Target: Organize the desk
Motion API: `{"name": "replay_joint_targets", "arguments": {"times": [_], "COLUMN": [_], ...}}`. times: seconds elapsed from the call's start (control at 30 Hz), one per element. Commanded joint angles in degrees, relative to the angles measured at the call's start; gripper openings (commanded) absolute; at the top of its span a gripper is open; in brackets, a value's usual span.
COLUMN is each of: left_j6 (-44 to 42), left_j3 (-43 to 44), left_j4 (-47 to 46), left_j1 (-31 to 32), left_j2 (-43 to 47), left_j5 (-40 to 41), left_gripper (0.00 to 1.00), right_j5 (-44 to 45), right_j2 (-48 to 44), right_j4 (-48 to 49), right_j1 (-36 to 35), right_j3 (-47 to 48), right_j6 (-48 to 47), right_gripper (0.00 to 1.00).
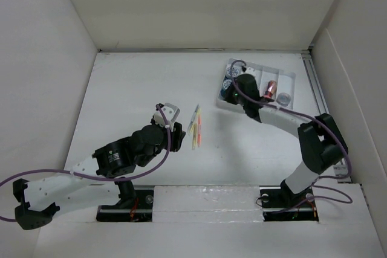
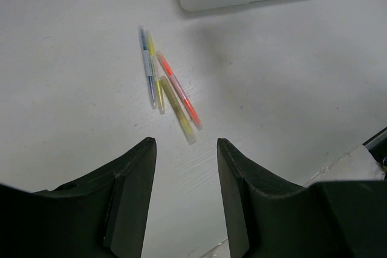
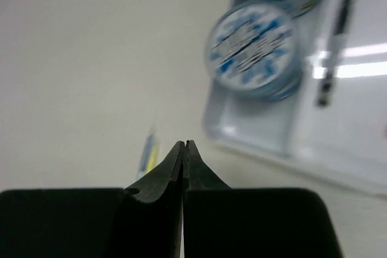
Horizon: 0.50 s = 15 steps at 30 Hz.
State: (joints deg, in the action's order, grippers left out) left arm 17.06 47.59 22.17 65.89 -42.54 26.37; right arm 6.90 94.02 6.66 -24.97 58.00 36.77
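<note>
The desk [image 1: 139,83] is a wide white tabletop. Several coloured pens [image 1: 195,126] lie loose on it near the middle, showing yellow, orange and blue [image 2: 169,92] in the left wrist view. My left gripper [image 1: 178,128] sits just left of them, well above the desk. It [image 2: 184,146] is open with only bare desk between its fingers. My right gripper [image 1: 224,96] hovers at the left end of the white tray [image 1: 290,78]. Its [image 3: 184,144] jaws are pressed together on nothing.
The tray's [image 3: 242,131] left compartment holds blue-and-white jars, with a black pen [image 3: 335,34] in the compartment beside them. A copper-red cylinder [image 1: 269,90] and a grey round item [image 1: 283,97] lie further right. White walls enclose the desk.
</note>
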Motion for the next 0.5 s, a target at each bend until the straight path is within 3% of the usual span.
{"name": "replay_joint_targets", "arguments": {"times": [0.0,0.07,0.23,0.33,0.37,0.47], "left_j6": [0.3,0.3,0.2,0.0,0.2,0.0], "left_j3": [0.4,0.1,0.1,0.1,0.1,0.0], "left_j4": [-0.5,-0.6,-0.6,-0.8,-0.7,-0.9], "left_j1": [-0.1,-0.1,-0.1,-0.1,-0.1,-0.1], "left_j2": [1.1,1.5,1.7,1.7,1.8,1.7], "left_j5": [1.1,1.4,0.8,0.2,0.3,0.3], "left_gripper": [0.41,0.41,0.41,0.41,0.41,0.41], "right_j5": [3.4,7.0,18.7,19.6,20.0,22.1], "right_j2": [-1.6,-0.2,5.8,7.2,7.6,8.3], "right_j4": [8.1,9.7,4.3,3.7,3.1,2.3], "right_j1": [-9.9,-17.0,-26.2,-27.3,-27.3,-27.3], "right_j3": [-4.4,-5.3,-1.4,-1.0,-0.6,-0.7], "right_j6": [1.5,1.1,0.0,-0.5,-0.3,-0.4], "right_gripper": [0.00,0.00,0.00,0.03,0.06,0.27]}}
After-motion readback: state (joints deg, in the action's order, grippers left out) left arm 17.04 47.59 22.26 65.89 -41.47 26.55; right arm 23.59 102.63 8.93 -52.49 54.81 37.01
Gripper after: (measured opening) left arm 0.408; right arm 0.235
